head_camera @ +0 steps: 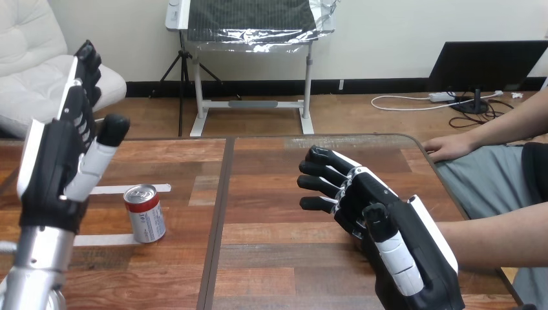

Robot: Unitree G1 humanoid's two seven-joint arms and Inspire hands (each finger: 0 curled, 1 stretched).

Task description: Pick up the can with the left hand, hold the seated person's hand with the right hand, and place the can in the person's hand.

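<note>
Left hand (55, 169): raised upright, fingers straight and spread, thumb angled outward; it grips nothing. Glossy black palm, white hard shell on the back.

Can (144, 214): a smooth metal cylinder with a red-and-white wrap and a silver rimmed top. It stands upright on the table (284, 258) below the left thumb tip and slightly to its right, clear of all fingers.

Two matte white tape strips (129, 188) lie flat by the can.

Right hand (378, 210): low over the wood-grain planks, fingers relaxed and loosely extended, empty.

Person's hand (449, 147): flat at the rounded table edge, beyond and well apart from the right hand's fingers. The person's other forearm (501, 240) lies beside the right hand's white shell; contact cannot be told.
</note>
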